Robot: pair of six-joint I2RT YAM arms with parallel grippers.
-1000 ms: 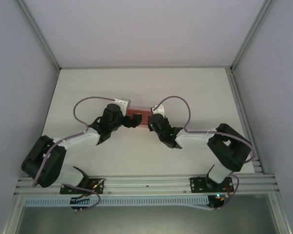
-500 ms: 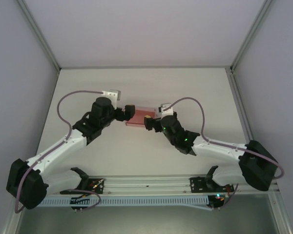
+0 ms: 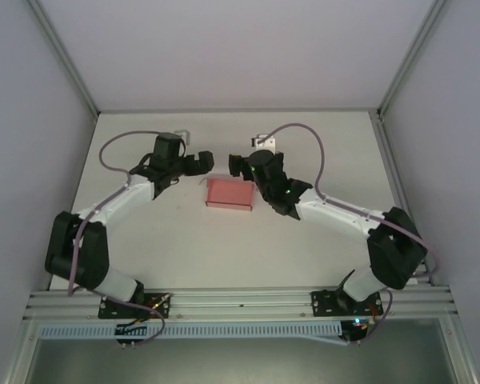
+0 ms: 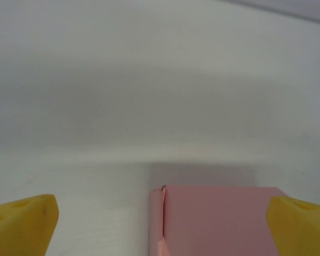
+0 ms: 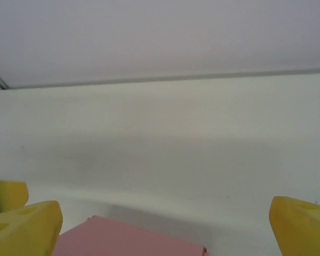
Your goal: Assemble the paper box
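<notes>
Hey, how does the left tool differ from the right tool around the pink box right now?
The left tool reaches in from the left, pointing right; the right tool reaches in from the right, pointing left. In their wrist views, the paper box lies lower right for the left tool, lower left for the right tool. Both are open, holding nothing, near the box's far edge.
</notes>
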